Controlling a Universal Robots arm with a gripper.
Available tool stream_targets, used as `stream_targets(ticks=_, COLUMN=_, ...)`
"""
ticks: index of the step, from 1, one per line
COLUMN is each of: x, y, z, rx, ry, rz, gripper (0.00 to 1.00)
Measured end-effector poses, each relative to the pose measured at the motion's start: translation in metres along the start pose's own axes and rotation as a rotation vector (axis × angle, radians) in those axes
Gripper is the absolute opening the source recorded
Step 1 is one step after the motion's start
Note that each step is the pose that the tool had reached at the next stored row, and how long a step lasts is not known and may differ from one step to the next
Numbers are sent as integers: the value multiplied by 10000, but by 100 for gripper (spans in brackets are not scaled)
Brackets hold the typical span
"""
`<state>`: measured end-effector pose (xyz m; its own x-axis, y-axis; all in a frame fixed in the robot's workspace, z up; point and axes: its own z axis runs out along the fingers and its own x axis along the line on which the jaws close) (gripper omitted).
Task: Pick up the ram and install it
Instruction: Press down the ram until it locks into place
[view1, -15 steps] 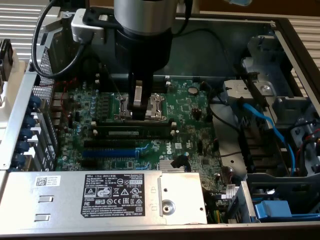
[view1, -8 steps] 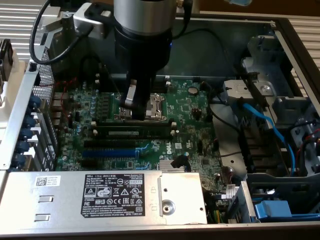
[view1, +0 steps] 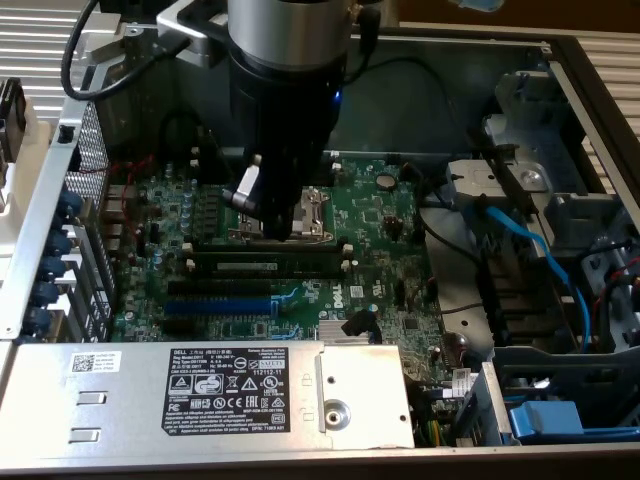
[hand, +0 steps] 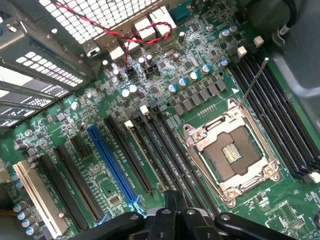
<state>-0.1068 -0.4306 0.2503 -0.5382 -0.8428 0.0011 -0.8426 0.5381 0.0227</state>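
Ram sits in a black slot just beside the CPU socket — fingers pressed together above it, empty — seating looks underway, calling for straight downward pressure.

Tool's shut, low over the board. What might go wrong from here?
The shut tool hangs beside the open CPU socket; a slip may bend its exposed contacts. The socket's raised lever might snag the tool. The ram lies by the socket; whether it is seated is unclear, so pressing may jam it.
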Motion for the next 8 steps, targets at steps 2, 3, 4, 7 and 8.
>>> stream_targets(ticks=2, x=1, y=0, z=0, rx=-14, ry=7, rz=452, gripper=10)
stream_targets(ticks=3, x=1, y=0, z=0, rx=-10, ry=18, rz=660, gripper=10)
stream_targets(ticks=4, x=0, y=-1, z=1, rx=7, ry=39, rz=864, gripper=10)
stream_targets(ticks=7, x=0, y=0, z=0, rx=53, ry=103, rz=1106, gripper=10)
stream_targets(ticks=8, x=0, y=-1, z=0, rx=69, ry=125, rz=1170, gripper=10)
